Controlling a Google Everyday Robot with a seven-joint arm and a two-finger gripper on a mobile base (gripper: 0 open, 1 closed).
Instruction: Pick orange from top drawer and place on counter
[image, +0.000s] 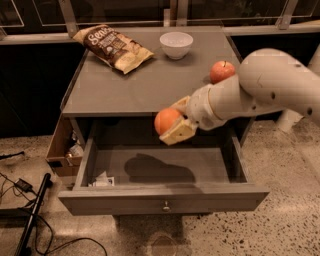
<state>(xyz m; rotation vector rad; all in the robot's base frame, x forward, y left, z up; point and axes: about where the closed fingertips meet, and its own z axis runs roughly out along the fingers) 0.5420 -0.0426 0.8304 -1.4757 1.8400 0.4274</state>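
You have the gripper (174, 123) closed on the orange (165, 120), round, with no long axis; the open top drawer (165, 198) lies below the gripper, the counter (135, 90) edge just behind it.

The pincer (173, 123) grips the orange (165, 120) above the open top drawer (165, 198).

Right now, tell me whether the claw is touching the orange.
Touching. The camera view shows the claw clamped on the orange, pressing against its sides, held above the open top drawer.
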